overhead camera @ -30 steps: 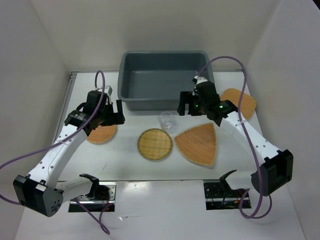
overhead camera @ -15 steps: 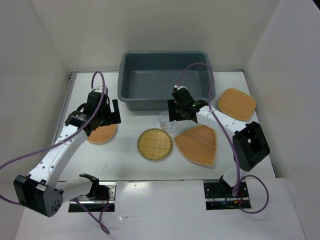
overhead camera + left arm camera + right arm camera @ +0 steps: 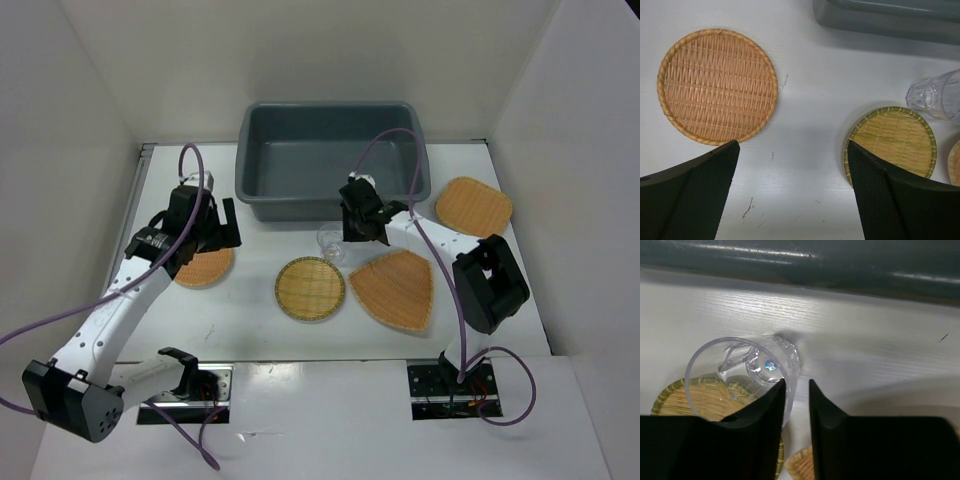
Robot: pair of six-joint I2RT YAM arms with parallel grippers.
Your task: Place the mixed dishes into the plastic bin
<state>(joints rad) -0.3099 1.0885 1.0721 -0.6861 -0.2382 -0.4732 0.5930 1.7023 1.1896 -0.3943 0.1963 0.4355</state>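
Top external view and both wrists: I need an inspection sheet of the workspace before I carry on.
Surface: white table, with faint dark scuffs in the left wrist view.
Job's things: plastic bin at the far side, nothing in it. Left round tray, centre round tray, fan-shaped tray, rounded square tray and glass cup all sit on the table outside it.
Clutter: nothing seen.
Grippers: left gripper open, hovering by the left round tray. Right gripper at the glass cup, fingers close together, apparently astride its rim. I cannot confirm a grip.
Cables: left purple cable loops above its arm; right purple cable arches over the bin.
Surroundings: white walls on three sides.
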